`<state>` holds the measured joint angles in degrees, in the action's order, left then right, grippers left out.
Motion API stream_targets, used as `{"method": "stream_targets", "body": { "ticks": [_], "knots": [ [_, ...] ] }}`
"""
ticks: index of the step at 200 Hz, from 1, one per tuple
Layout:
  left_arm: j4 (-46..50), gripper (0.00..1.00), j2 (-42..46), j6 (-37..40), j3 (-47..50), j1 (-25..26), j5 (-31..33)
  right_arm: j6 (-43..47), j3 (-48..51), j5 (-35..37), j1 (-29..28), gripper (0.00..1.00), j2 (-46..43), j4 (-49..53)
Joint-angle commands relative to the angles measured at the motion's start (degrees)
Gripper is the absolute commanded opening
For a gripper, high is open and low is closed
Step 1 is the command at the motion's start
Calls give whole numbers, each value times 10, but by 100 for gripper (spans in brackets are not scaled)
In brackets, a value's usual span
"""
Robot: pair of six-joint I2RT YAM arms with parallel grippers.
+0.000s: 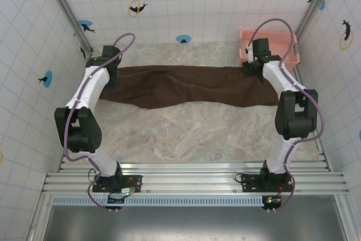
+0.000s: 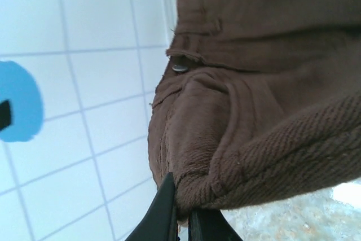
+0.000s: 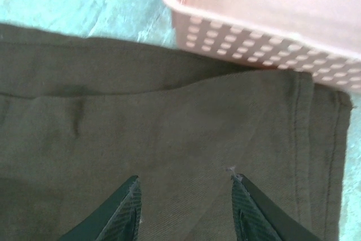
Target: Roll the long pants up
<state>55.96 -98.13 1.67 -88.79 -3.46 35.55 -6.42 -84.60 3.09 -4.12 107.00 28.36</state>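
Starting at the far left, the left arm (image 1: 93, 91) reaches up beside the tiled wall (image 2: 84, 55), and a blue sticker (image 2: 20, 103) shows on the tiles in the wrist view. The left end effector (image 2: 183, 221) has its two dark fingers (image 2: 166, 213) pinched together on a thick fold of the long pants (image 1: 186, 86) at the waist end. That bunched brown cloth bulges up just above the tips. A small metal button (image 2: 180, 66) sits on the waistband (image 2: 225, 60) a little higher up.

Moving across, the pants lie stretched out in one long dark band on the tabletop (image 1: 192, 134), running from the left arm to the right arm (image 1: 282, 83) along the far side. The near edge is wavy and the cloth is mostly flat.

On the right, the right end effector (image 3: 186, 213) has its fingers partly open over the leg end of the pants, with nothing between them. I can't tell whether the tips touch the cloth. The stitched hem (image 3: 333, 139) runs down the right side of that view. Just beyond it, the pink basket (image 3: 254, 15) sits in the far right corner, its perforated wall right against the edge of the cloth.
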Motion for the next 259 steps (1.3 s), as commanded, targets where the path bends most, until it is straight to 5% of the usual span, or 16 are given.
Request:
{"method": "stream_targets", "body": {
  "ticks": [1,72,86,103,125,193,219,259],
  "knots": [
    [30,0,-33,11,-87,-37,-29,-18,35,15,2,46,-16,11],
    [71,1,-331,34,-401,-102,-68,-13,82,19,32,47,-96,73],
    [78,27,-384,37,-446,-108,-72,-22,93,10,49,49,-111,80],
    [74,75,-413,39,-474,-108,-59,-31,106,-10,76,51,-123,86],
    [71,91,-395,31,-459,-104,-70,-29,112,-35,109,57,-120,100],
    [-30,95,-184,-5,-126,-83,-194,-47,134,-78,160,50,-39,79],
    [-34,95,-182,-5,-67,-83,-183,-51,143,-98,171,40,-2,76],
    [-39,95,-188,-2,-56,-83,-180,-71,183,-108,184,39,3,22]
  ]
}}
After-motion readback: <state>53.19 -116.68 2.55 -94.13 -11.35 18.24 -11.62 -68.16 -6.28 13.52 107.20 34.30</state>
